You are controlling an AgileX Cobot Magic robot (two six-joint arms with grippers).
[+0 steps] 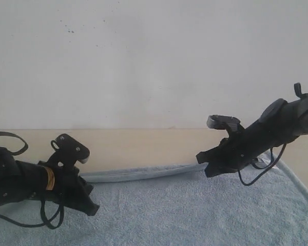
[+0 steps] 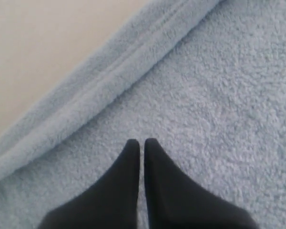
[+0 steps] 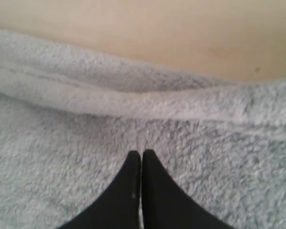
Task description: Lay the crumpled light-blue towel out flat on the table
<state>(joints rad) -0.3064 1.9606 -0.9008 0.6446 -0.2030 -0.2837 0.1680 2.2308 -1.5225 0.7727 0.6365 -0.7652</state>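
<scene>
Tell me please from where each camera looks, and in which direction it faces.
Exterior view: low, facing the wall across the towel; left arm and right arm show.
Left wrist view: on the left arm, looking down on the hem; the shut left tool shows.
Right wrist view: on the right arm, looking down likewise; the shut right tool shows.
Shared: both wrist views hold the hem and table beyond.

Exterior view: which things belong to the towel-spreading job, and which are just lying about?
Job in hand:
- light-blue towel
- beige table
- left gripper, shut over the towel
- right gripper, shut near the towel's hem

Not part of it:
- white speckled wall, background only
</scene>
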